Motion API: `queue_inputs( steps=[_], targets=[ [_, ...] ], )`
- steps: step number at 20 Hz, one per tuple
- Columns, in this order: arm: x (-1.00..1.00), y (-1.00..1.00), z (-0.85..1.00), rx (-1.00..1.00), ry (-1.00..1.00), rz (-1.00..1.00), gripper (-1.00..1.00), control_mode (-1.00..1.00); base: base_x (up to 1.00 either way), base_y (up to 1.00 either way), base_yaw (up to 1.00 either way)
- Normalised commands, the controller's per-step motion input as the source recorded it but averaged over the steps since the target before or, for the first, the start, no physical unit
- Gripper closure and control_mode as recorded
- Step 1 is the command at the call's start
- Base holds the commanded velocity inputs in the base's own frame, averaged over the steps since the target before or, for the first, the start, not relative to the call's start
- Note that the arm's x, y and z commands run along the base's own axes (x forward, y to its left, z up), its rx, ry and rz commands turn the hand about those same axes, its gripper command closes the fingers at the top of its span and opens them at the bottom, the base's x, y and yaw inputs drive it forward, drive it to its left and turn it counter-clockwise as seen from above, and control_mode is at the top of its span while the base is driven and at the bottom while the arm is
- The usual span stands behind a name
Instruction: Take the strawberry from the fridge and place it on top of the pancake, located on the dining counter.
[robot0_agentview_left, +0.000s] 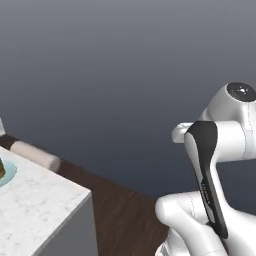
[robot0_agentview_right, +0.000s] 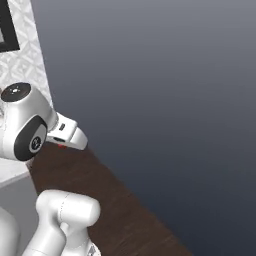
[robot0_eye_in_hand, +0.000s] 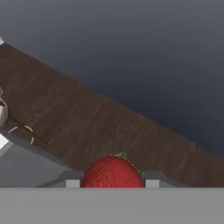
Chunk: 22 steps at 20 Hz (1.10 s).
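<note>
The red strawberry (robot0_eye_in_hand: 112, 172) with its green leaf sits between the two finger tips, and my gripper (robot0_eye_in_hand: 112, 181) is shut on it. In the right base view a speck of the strawberry (robot0_agentview_right: 62, 145) shows under the white hand, held above the dark wood floor. The dining counter (robot0_agentview_left: 35, 205), white marble with grey sides, lies at the lower left of the left base view. At the picture's left edge is a sliver of the pancake (robot0_agentview_left: 1, 169) on its pale teal plate (robot0_agentview_left: 8, 175). The fridge is out of view.
A white cylindrical object (robot0_agentview_left: 35, 154) lies beyond the counter's far edge. Dark wood floor (robot0_agentview_left: 120, 210) runs along a plain grey wall (robot0_agentview_left: 125, 75). A patterned wall with a dark frame (robot0_agentview_right: 7, 25) shows at the upper left of the right base view.
</note>
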Motion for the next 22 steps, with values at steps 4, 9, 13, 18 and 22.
queue_inputs(
  steps=[4, 9, 13, 18, 22],
  targets=[
    [0.0, 0.0, 0.0, 0.0, 0.0, 0.0, 1.0, 1.0, 1.0, -0.21, 0.81],
    [0.0, 0.0, 0.0, 0.0, 0.0, 0.0, 1.0, 1.0, 0.99, -0.3, 0.8],
    [0.0, 0.0, 0.0, 0.0, 0.0, 0.0, 1.0, 1.0, 0.68, -0.7, 0.7],
    [0.0, 0.0, 0.0, 0.0, 0.0, 0.0, 1.0, 1.0, 0.5, -0.74, 0.73],
    [0.0, 0.0, 0.0, 0.0, 0.0, 0.0, 1.0, 1.0, 0.51, -0.56, 0.82]
  ],
)
